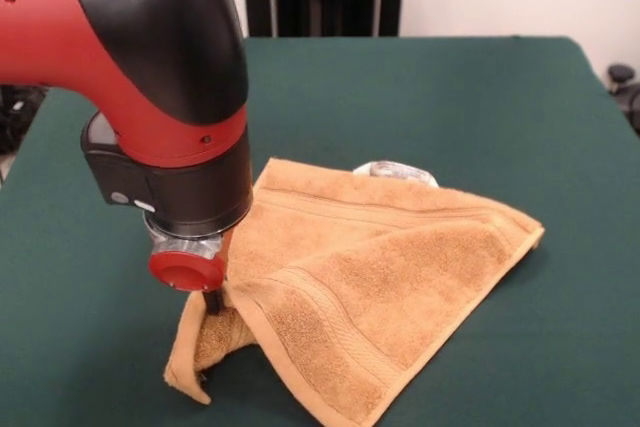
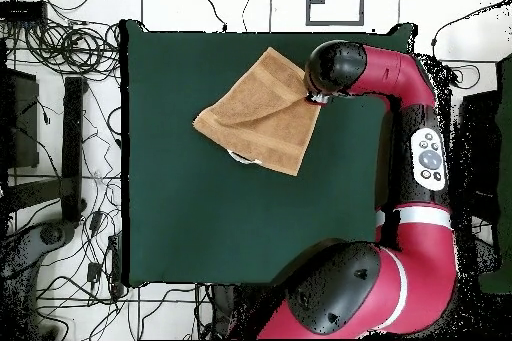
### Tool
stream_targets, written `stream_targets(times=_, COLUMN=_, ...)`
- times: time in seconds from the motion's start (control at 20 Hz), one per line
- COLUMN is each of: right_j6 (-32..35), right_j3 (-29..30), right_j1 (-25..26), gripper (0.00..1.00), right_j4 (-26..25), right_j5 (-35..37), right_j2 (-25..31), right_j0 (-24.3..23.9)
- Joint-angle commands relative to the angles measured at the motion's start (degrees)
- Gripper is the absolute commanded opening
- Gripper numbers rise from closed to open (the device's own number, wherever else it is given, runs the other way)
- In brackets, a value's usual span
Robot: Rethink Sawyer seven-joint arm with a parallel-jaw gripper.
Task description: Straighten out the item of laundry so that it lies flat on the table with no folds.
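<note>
Beside towel edge, end effector (arm hiding it), white tag behind

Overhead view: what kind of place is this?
Likely a robotics lab. Loose cables sprawl over the tiled floor around a green-covered table, and a pedestal-mounted red arm works a towel there.

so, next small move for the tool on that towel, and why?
Probably lift slightly and drag outward, away from the towel's middle. The tool sits at its bunched left corner in the front view, where cloth is folded under, so pulling there should open the fold.
</note>
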Motion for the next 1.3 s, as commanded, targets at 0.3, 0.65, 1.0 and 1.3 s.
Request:
stream_targets(times=0.3, right_j6=12.75, right_j3=7.64, right_j1=0.39, gripper=0.00, right_j4=0.77, right_j5=-10.76, right_j2=-0.02, right_j0=2.16)
stream_targets(times=0.65, right_j6=16.12, right_j3=6.22, right_j1=0.91, gripper=0.00, right_j4=-0.01, right_j5=-12.12, right_j2=-2.99, right_j0=4.07)
stream_targets(times=1.0, right_j6=14.96, right_j3=7.16, right_j1=1.22, gripper=0.00, right_j4=0.79, right_j5=-13.52, right_j2=-3.38, right_j0=3.61)
stream_targets(times=1.3, right_j6=14.36, right_j3=8.26, right_j1=0.69, gripper=0.00, right_j4=2.34, right_j5=-12.62, right_j2=-3.03, right_j0=3.38)
